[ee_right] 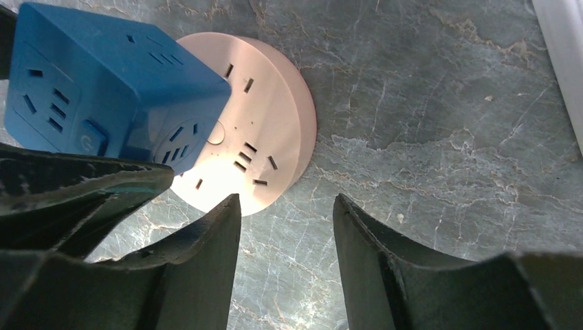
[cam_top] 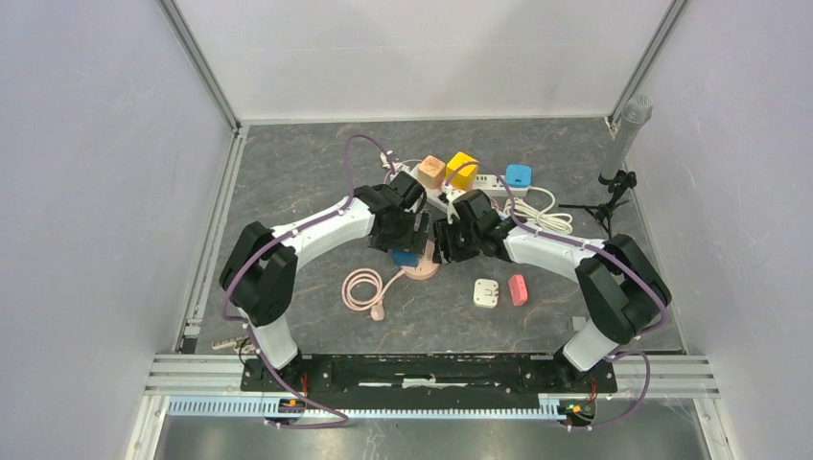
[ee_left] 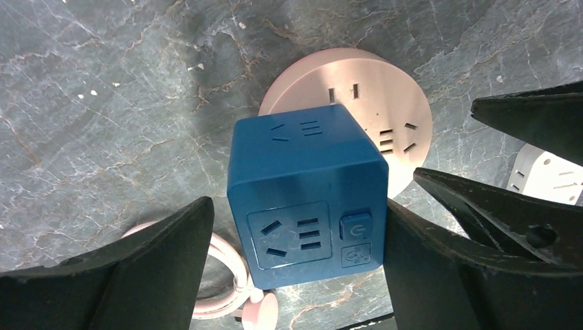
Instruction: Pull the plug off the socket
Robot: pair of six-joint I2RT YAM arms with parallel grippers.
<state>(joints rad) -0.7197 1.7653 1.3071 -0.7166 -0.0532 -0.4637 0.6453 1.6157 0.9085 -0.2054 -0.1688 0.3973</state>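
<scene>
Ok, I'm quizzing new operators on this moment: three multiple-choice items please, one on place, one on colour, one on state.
1. Where does the blue cube plug stand? A on the round socket; B in a drawer; C on the floor.
2. The round socket's colour? A yellow; B pink; C green.
3. The left gripper is: A shut empty; B open astride the cube; C out of view.
Key: A, its base sits on the disc; B, both wrist views show pink; B, its fingers flank the cube, apart.
</scene>
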